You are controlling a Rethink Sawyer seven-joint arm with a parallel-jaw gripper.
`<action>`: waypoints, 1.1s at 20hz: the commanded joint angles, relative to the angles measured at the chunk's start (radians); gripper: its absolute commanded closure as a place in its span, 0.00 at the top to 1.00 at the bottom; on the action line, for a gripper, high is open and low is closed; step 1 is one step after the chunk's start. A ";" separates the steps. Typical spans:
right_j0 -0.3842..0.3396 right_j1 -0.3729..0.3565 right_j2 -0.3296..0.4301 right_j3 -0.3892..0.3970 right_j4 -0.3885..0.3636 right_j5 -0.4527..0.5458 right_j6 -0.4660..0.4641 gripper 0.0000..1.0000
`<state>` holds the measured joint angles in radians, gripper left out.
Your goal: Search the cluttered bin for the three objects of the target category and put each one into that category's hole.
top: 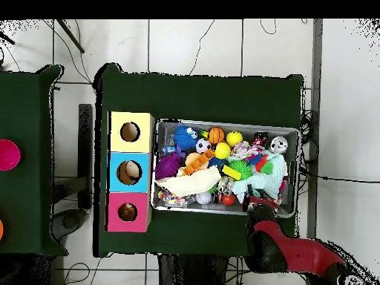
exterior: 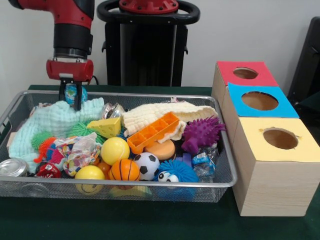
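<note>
The silver wire-mesh bin (exterior: 227, 150) is full of clutter; it also shows in the overhead view (top: 226, 122). In it lie a yellow ball (exterior: 115, 150), a small basketball (exterior: 124, 170), a soccer ball (exterior: 146, 165), a cheese wedge (exterior: 105, 127), an orange tray (exterior: 152, 132) and a purple spiky toy (exterior: 201, 134). My gripper (exterior: 70, 97) hangs over the bin's far left corner, just above a mint cloth (exterior: 50, 122). Its jaws are closed on a small blue object (exterior: 72, 93). In the overhead view the gripper (top: 260, 199) sits at the bin's lower right.
Three wooden boxes with holes stand right of the bin: red top (exterior: 227, 75), blue top (exterior: 237, 97), yellow top (exterior: 252, 145). A cream cloth (exterior: 160, 112), a blue fuzzy toy with eyes (exterior: 175, 175) and a silver can (exterior: 12, 167) also lie in the bin.
</note>
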<state>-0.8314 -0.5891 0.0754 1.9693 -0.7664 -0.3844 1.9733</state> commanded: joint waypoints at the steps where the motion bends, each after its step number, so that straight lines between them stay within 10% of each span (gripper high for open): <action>1: 0.010 -0.115 0.120 0.041 0.079 0.098 0.185 0.00; 22: 0.114 -0.307 0.113 0.139 0.229 0.185 0.176 0.00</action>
<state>-0.7541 -0.8147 0.1018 2.0526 -0.6176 -0.3336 1.9733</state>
